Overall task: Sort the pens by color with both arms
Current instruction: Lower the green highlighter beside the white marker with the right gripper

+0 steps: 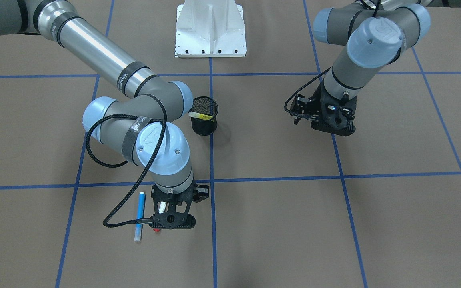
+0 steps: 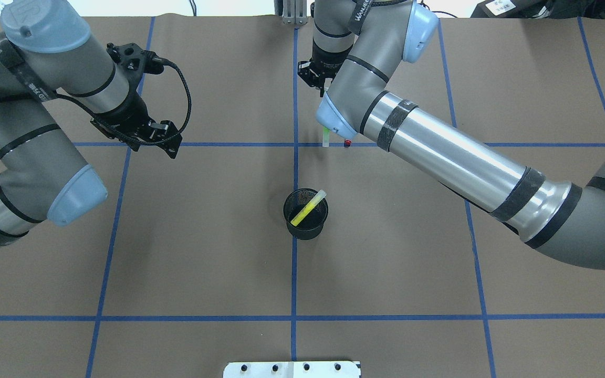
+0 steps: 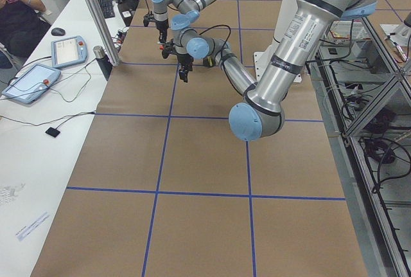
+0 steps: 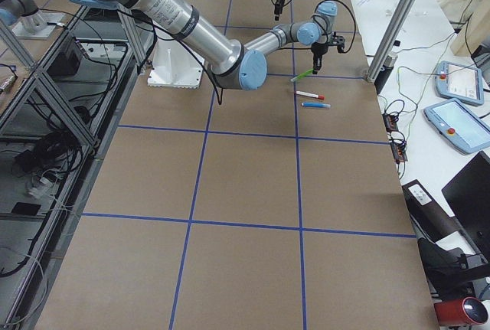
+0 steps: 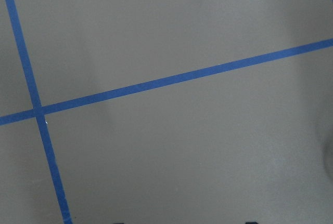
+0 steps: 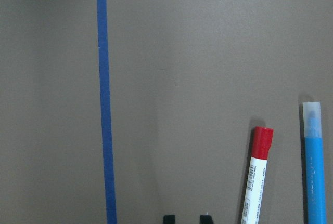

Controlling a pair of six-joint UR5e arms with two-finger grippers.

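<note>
The blue pen (image 1: 139, 216) and the white pen with a red cap (image 6: 258, 178) lie side by side on the table. My right gripper (image 6: 187, 218) hovers just beside the red-capped pen, its fingertips a narrow gap apart with the light green pen between them. The light green pen (image 2: 325, 138) is held in my right gripper. The yellow pen (image 2: 308, 207) leans inside the black mesh cup (image 2: 306, 223). My left gripper (image 2: 150, 137) hangs open over bare table, far from all the pens.
Blue tape lines (image 5: 171, 78) divide the brown table into squares. The white base pedestal (image 1: 210, 32) stands at the robot's side. In the left side view, tablets (image 3: 31, 81), an aluminium post (image 3: 96, 26) and a seated person (image 3: 16, 7) are beyond the table's far edge.
</note>
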